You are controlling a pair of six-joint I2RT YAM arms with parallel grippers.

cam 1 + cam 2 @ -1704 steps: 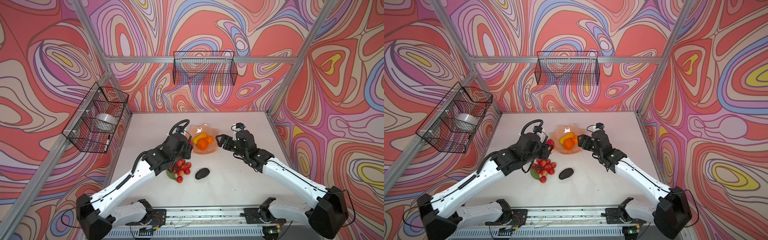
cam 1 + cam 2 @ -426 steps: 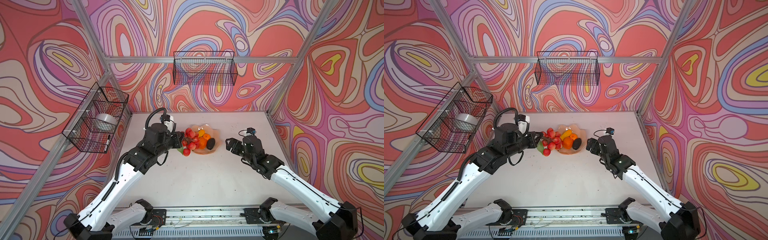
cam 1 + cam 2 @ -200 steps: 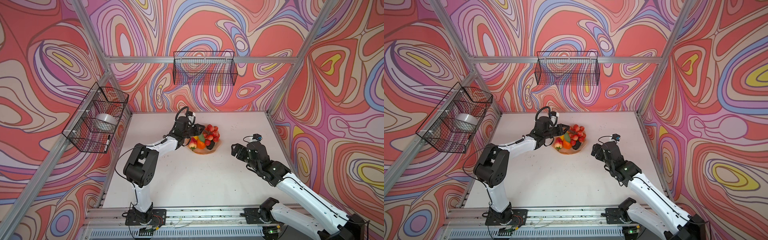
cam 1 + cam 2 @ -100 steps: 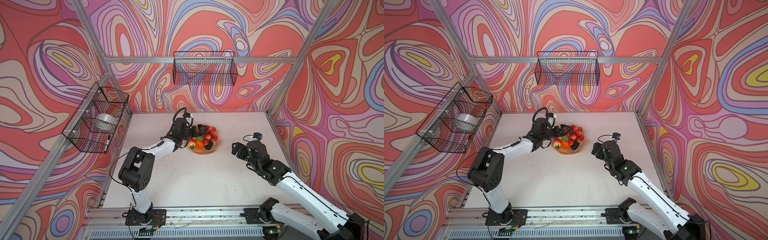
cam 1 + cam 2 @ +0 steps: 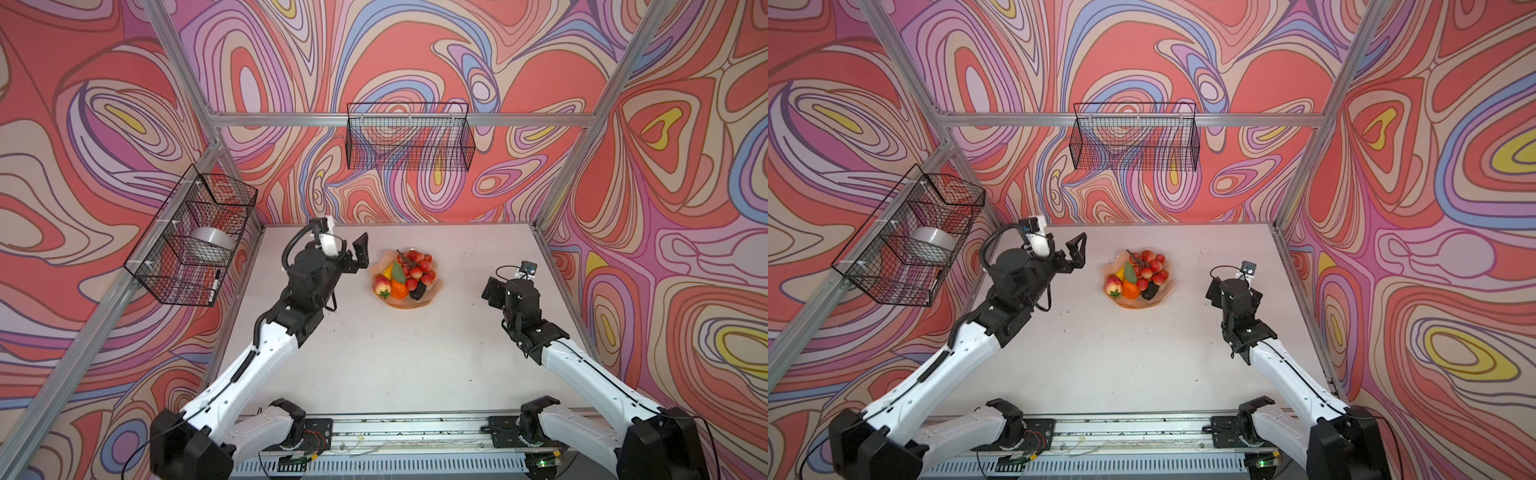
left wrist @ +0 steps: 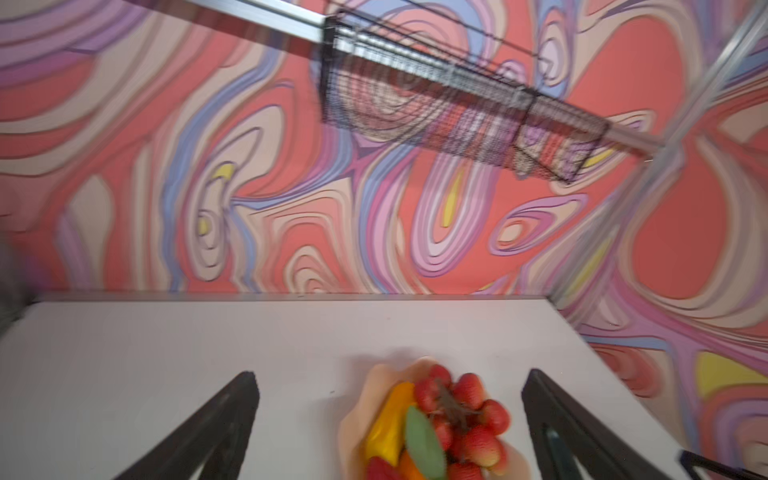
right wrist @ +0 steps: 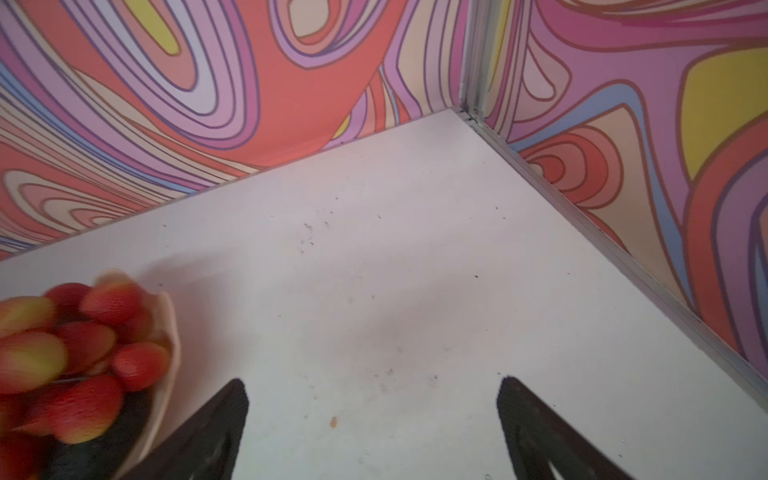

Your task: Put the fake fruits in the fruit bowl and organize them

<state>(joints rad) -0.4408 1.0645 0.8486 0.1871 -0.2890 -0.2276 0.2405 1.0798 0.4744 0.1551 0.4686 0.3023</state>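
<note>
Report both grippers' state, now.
Left gripper: open, holding nothing.
Right gripper: open, holding nothing.

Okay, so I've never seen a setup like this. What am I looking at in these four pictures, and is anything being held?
Two robot arms, the left arm and right arm, stand at the near edge of a white table. Two pictures come from one overhead camera pair; the other two come from a camera on each wrist, where the dark wedges are that arm's jaws. On the table sits a pink bowl holding plastic fruit: grapes, mango, strawberry, orange, avocado. Both pairs of jaws are open and empty, either side of the bowl.
</note>
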